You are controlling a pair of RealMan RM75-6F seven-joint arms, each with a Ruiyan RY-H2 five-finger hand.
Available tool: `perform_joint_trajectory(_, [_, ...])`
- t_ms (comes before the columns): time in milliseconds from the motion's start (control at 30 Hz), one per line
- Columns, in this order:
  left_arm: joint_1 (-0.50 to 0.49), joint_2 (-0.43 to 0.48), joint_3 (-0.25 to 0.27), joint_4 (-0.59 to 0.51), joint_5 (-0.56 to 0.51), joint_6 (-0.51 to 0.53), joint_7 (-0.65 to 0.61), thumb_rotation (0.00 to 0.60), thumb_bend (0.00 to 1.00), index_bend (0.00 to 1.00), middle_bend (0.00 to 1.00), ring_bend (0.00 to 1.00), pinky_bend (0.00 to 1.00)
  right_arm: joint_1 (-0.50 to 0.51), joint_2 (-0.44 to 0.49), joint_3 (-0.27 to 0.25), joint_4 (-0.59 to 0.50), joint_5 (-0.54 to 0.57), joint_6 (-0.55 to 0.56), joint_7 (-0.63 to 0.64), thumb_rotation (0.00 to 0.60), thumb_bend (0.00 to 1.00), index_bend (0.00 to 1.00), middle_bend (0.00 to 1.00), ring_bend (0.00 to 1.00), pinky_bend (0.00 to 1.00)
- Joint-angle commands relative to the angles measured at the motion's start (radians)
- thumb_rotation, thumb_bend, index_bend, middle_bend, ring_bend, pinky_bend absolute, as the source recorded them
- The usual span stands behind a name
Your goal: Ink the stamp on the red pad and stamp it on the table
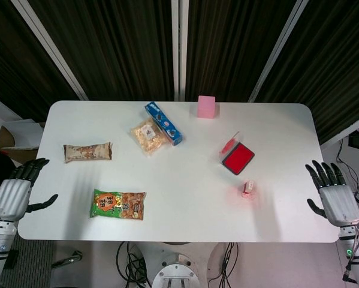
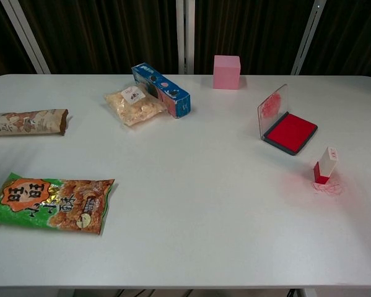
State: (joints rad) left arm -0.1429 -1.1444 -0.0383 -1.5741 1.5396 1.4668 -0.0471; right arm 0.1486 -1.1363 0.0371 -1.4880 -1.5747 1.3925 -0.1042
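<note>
Small white-and-red stamp [image 1: 248, 189] stands up on our white table [image 1: 185, 198], near the open red ink pad [image 1: 237, 158]. Our left hand [image 1: 14, 193] and right hand [image 1: 331, 195] hold nothing, fingers spread, by the table's two sides.

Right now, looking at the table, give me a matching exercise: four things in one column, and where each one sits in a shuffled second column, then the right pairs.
Things:
1. stamp
2. red ink pad
3. pink block
4. green snack bag

Places:
A. far edge of the table, near the middle
B. near the front edge, on the robot's left side
C. standing on a pink ink smudge, on the robot's right side
D. lid raised, just behind the stamp

Pairs: 1-C, 2-D, 3-A, 4-B
</note>
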Motion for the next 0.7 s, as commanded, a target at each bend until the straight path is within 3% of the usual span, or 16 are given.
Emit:
perform_joint_trajectory(33, [-0.003, -0.001, 0.0, 0.0, 0.001, -0.003, 0.003, 0.484, 0.17, 0.14, 0.13, 0.12, 0.2, 0.029, 0.002, -0.001, -0.005, -0.017, -0.034, -0.029, 0.6, 0.18, 0.0, 0.0, 0.42, 0.68])
perform_joint_trajectory(100, [-0.003, -0.003, 0.001, 0.002, -0.002, -0.006, 0.001, 0.485, 0.17, 0.14, 0.13, 0.12, 0.2, 0.062, -0.004, -0.001, 0.007, -0.035, -0.072, -0.049, 0.6, 0.18, 0.0, 0.03, 0.59, 0.85])
perform_joint_trajectory(167, [-0.003, -0.004, 0.004, 0.004, -0.003, -0.01, 0.002, 0.483, 0.17, 0.14, 0.13, 0.12, 0.21, 0.098, -0.016, -0.003, 0.031, -0.061, -0.108, -0.062, 0.6, 0.18, 0.0, 0.06, 0.66, 0.92])
perform_joint_trajectory(367, [0.004, -0.011, 0.006, 0.011, -0.008, -0.004, -0.004, 0.485, 0.17, 0.14, 0.13, 0.12, 0.21, 0.226, -0.067, -0.02, 0.126, -0.162, -0.225, -0.082, 0.6, 0.18, 0.01, 0.08, 0.68, 0.93])
perform_joint_trajectory(500, [0.007, -0.011, 0.007, 0.015, -0.01, -0.003, -0.007, 0.485, 0.17, 0.14, 0.13, 0.12, 0.21, 0.301, -0.115, -0.04, 0.201, -0.208, -0.296, -0.06, 0.6, 0.18, 0.07, 0.13, 0.68, 0.93])
perform_joint_trajectory(700, [0.005, -0.007, 0.006, 0.019, -0.013, -0.007, -0.009, 0.484, 0.17, 0.14, 0.13, 0.12, 0.21, 0.368, -0.182, -0.081, 0.329, -0.28, -0.311, 0.009, 0.6, 0.18, 0.14, 0.18, 0.68, 0.93])
